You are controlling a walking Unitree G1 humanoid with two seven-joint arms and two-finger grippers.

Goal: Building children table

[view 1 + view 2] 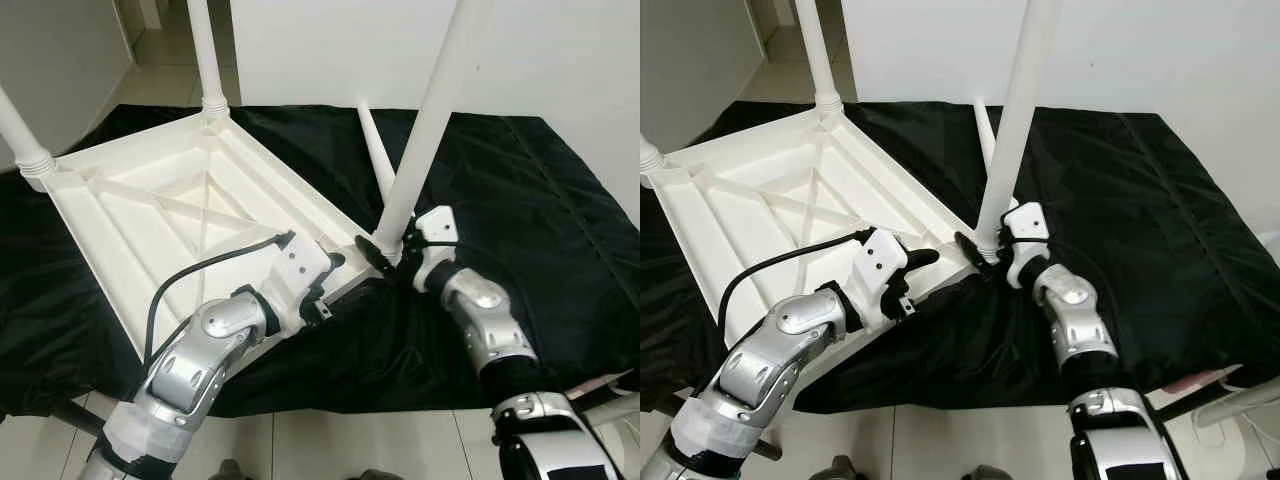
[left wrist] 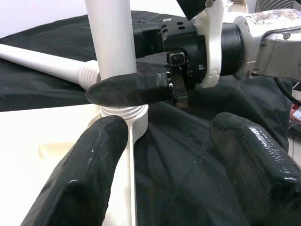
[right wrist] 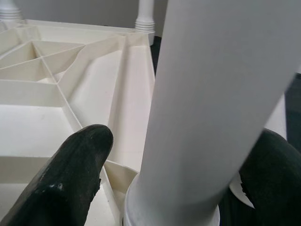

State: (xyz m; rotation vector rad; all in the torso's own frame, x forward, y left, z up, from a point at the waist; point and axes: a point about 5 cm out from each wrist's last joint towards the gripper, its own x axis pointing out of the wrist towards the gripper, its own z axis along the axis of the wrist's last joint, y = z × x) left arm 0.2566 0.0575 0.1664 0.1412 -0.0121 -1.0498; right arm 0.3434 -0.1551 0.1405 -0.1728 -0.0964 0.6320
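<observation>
A white plastic tabletop [image 1: 190, 210] lies upside down on a black cloth [image 1: 540, 200] spread over a table, its ribbed underside facing up. Two legs already stand upright in its far corners: one leg [image 1: 205, 50] at the back and another [image 1: 18, 130] at the robot's far left. A loose leg [image 1: 375, 150] lies flat on the cloth just behind the near corner.

At that near corner a third leg [image 1: 430, 110] rises, leaning slightly to the right. The right gripper [image 1: 392, 252] is open around this leg just above its threaded base, one black finger [image 2: 127, 89] reaching across the front of the tube in the left wrist view. In the right wrist view the leg [image 3: 211, 108] stands between the two fingers [image 3: 70, 179], with its collar sitting at the corner socket; whether it is fully seated is hard to tell from here.

The left gripper [image 1: 350, 268] reaches in from the left, low at the tabletop's near edge just beside the corner. Its fingers [image 2: 80, 179] are spread apart, holding nothing, with the leg's base and the right gripper just ahead of them. A black cable [image 1: 200, 272] loops over the left forearm.
</observation>
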